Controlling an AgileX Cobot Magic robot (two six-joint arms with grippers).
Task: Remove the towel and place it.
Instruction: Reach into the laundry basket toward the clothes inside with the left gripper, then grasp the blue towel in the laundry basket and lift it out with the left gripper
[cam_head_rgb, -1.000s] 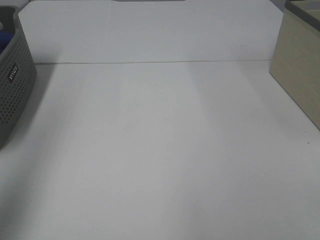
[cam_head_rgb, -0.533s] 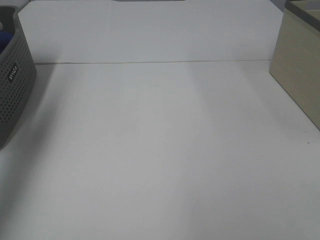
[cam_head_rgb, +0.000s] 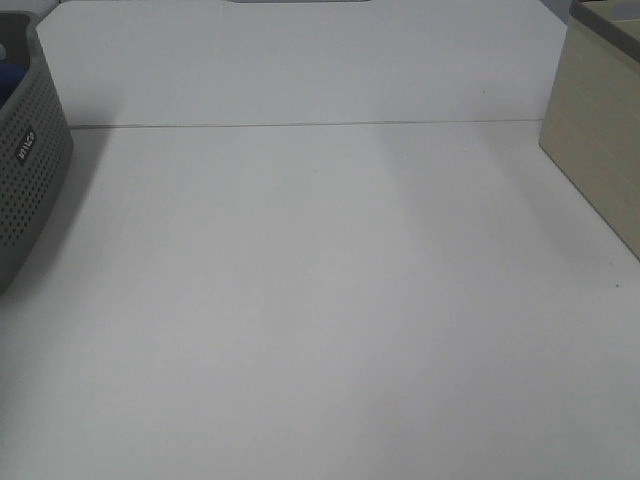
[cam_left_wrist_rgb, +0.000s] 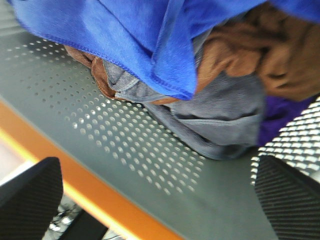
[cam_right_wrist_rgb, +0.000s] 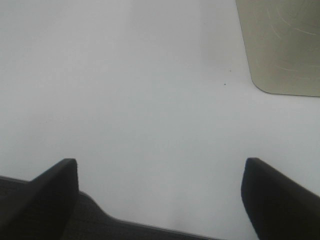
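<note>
White table (cam_head_rgb: 320, 300) fills the high view, bare across its middle, with a thin seam running across the far part. A grey perforated basket (cam_head_rgb: 30, 170) stands at the left edge and a beige box (cam_head_rgb: 600, 150) at the right edge, well apart from each other. Neither arm shows here.

Left wrist view: the left hand (cam_left_wrist_rgb: 160, 200) is spread wide with nothing between its fingers, positioned over the basket's perforated wall. The blue towel (cam_left_wrist_rgb: 115, 35) lies in the basket on top of the heap, its stitched hem folded over a brown cloth (cam_left_wrist_rgb: 260, 55) and a grey cloth (cam_left_wrist_rgb: 220, 115). A purple cloth (cam_left_wrist_rgb: 280, 120) shows beside them. An orange strip (cam_left_wrist_rgb: 100, 200) runs along outside the wall.

Right wrist view: the right hand (cam_right_wrist_rgb: 167, 195) is spread wide and empty over bare table, with a rounded corner of the box well ahead of it.
</note>
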